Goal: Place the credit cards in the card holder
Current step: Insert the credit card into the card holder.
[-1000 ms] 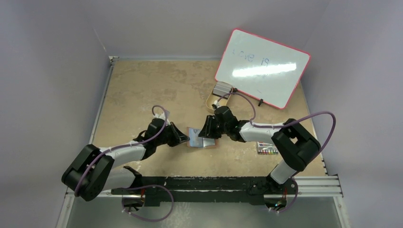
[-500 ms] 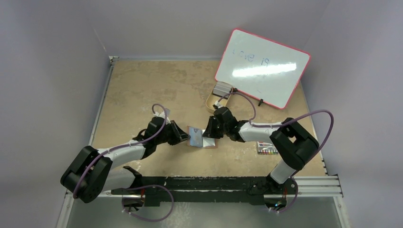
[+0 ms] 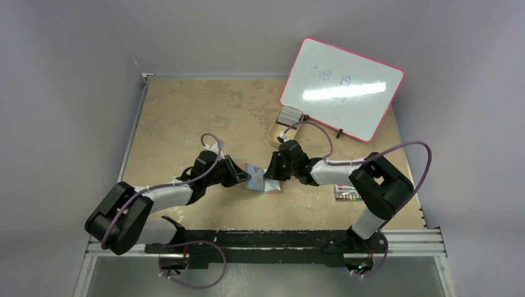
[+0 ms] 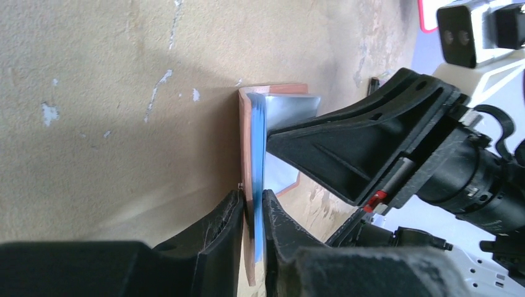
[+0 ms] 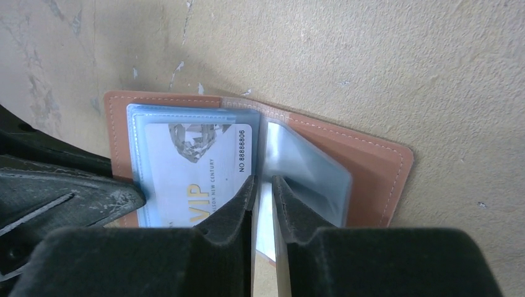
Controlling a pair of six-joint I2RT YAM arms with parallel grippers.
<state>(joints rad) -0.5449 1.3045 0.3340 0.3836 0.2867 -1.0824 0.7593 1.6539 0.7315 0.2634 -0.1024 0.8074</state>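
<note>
Top external view: card holder (image 3: 274, 187) open on the table (image 3: 186, 117), toward the near side, hemmed in by both grippers. At its left edge, left gripper (image 3: 246, 180); over its middle, right gripper (image 3: 267, 179), tips nearly meeting across it. Well behind, a tan tray (image 3: 277, 132) beside a whiteboard (image 3: 343, 86). Pack of markers (image 3: 348, 195) off to the right, near the right arm.

Left wrist view: left flap seen edge-on, its free edge raised off the table, brown leather outward, blue sleeves (image 4: 259, 142) against the inner face. Left jaws narrow, clamped on that free edge, one finger (image 4: 226, 216) on the leather, the other on the sleeves.

Right wrist view: right flap flat on the table, a clear sleeve (image 5: 309, 173) lying on it. One card (image 5: 192, 170), pale with VIP lettering and a printed number, tucked in one of the blue sleeves on the left flap. Right jaws narrow too, pinched on a thin pale leaf (image 5: 265, 210) standing edge-on at the fold. Cannot tell whether card or loose sleeve.
</note>
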